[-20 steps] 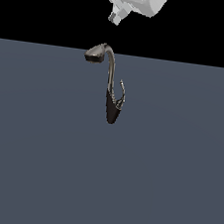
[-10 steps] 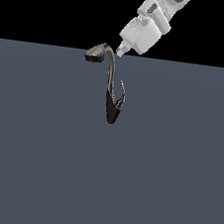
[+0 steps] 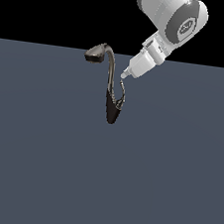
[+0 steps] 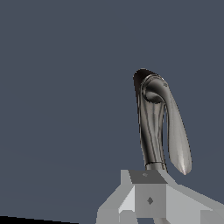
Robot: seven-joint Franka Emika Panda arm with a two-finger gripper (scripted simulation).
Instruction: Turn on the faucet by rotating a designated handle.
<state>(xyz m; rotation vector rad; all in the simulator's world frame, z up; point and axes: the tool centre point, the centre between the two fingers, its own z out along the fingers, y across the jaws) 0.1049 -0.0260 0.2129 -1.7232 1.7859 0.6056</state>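
Note:
The faucet (image 3: 110,79) is a small dark metallic tap standing on the grey surface. Its gooseneck curves up to an oval spray head (image 3: 95,55) on the exterior view's left. The handle (image 3: 120,93), a thin curved lever, branches off the tapered body on the exterior view's right. My gripper (image 3: 124,74) comes down at a slant from the upper right, and its narrow tip sits just above the handle's upper end. Its fingers look shut with nothing between them. In the wrist view the faucet (image 4: 152,127) rises just beyond the gripper (image 4: 148,181).
A flat dark grey surface (image 3: 42,165) spreads around the faucet. My white arm (image 3: 172,14) fills the upper right of the exterior view.
The gripper has come down from the top of the exterior view and moved toward the faucet. It now sits by the handle's upper end. The faucet has not moved.

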